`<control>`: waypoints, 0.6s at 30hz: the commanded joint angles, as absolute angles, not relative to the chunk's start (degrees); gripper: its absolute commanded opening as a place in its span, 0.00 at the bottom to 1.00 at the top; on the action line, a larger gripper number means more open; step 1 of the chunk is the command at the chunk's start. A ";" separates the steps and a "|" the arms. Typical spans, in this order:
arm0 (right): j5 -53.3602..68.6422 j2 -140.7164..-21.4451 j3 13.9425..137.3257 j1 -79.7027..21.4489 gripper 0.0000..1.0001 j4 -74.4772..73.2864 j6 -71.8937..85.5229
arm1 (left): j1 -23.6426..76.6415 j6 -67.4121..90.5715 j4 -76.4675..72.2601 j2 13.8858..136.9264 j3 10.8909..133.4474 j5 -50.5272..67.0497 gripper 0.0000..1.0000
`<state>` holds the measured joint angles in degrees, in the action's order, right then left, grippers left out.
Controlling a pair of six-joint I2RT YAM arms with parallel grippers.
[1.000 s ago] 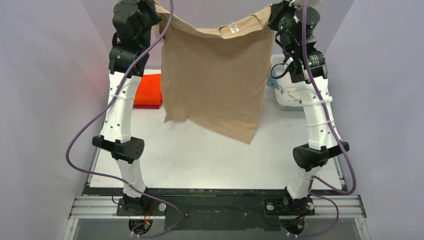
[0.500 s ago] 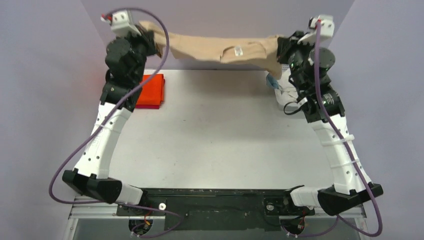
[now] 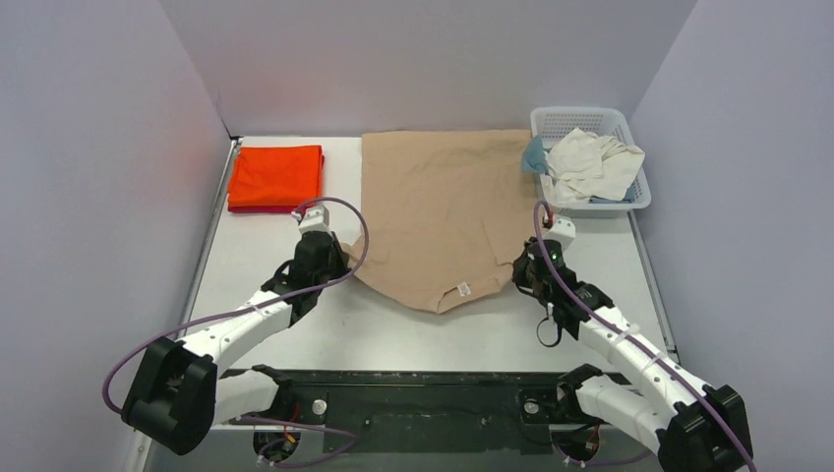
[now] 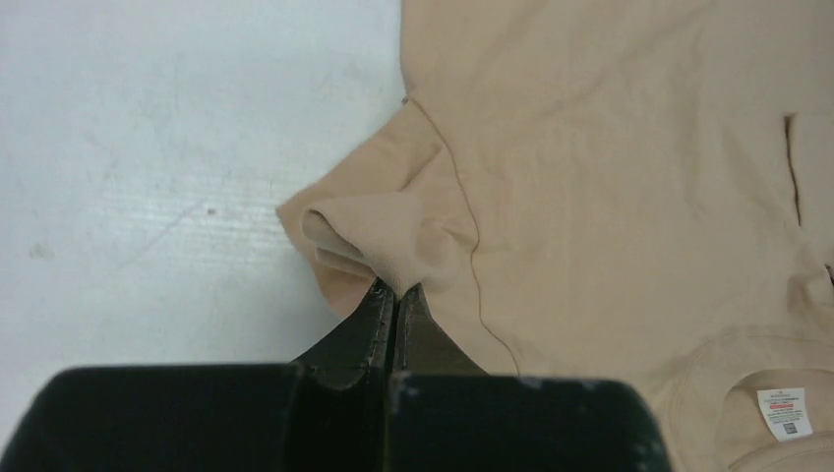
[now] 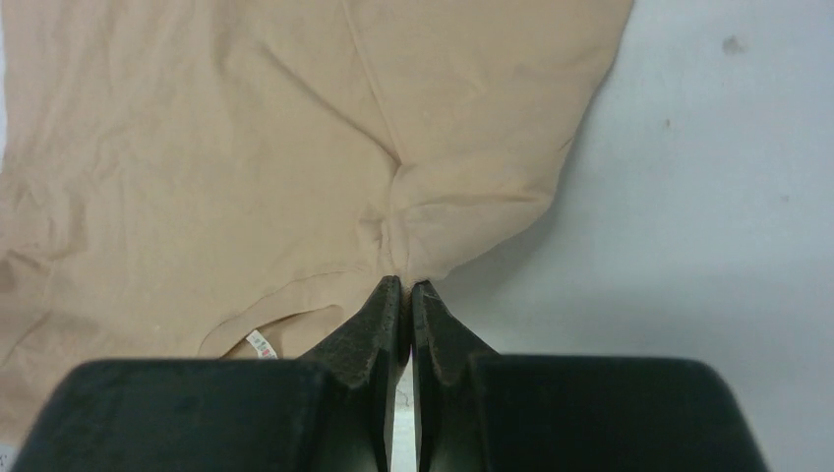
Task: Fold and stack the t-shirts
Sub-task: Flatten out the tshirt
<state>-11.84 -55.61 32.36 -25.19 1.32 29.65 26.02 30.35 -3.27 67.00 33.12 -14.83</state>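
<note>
While both claws pinch its shoulder ends, the tan t-shirt point(image 3: 438, 211) is being laid spread on the counter point(image 3: 413, 329) just beside the basket point(image 3: 588, 112), with its hem end level with the basket and its collar end away from it, toward the arm bases.

- Left claw point(image 4: 395, 291): clenched on the rolled sleeve fold point(image 4: 359, 231) at the shirt edge farther from the basket, well apart from the basket.
- Right claw point(image 5: 406, 285): clenched on a pucker point(image 5: 418, 221) of tan cloth at the basket-side shoulder, near the basket.
- Orange t-shirt point(image 3: 275, 175): folded, atop a dark red t-shirt point(image 3: 264, 207). It is well apart from the basket, with the tan shirt between.
- Cream-white t-shirt point(image 3: 590, 162): crumpled inside the basket.
- Blue t-shirt point(image 3: 534, 155): at the basket wall facing the tan shirt. Whether it is inside or over the rim cannot be told.

Step in hand, as judged: laying out for the first fold. The body is spread, but both sleeves are bunched.

Handling note: draw each pinch gently outward and down so the sleeve flattens before letting go, the rolled left one especially. Open both claws together and lift straight up so no cloth clings and drags. Pulling toward the arm bases would likely ruck the collar.
</note>
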 commanded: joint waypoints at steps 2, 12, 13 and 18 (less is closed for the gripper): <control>-20.84 -49.83 25.72 -28.68 0.00 -2.04 41.06 | 29.17 42.38 -2.33 64.63 27.62 -18.98 0.00; -20.80 -41.29 17.98 -33.30 0.03 -27.42 60.93 | 34.32 58.51 20.99 49.31 19.28 -23.10 0.28; -20.34 -39.44 18.20 -33.42 0.11 -30.87 61.45 | 35.10 59.49 24.06 47.77 19.05 -22.65 0.36; -19.21 -34.59 22.70 -33.49 0.55 -39.24 59.73 | 36.45 63.30 37.02 37.70 23.32 -23.25 0.85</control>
<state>-18.44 -37.23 17.98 -33.10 -27.99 58.35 35.70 58.08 24.29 43.07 18.92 -21.98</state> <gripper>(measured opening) 0.394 0.818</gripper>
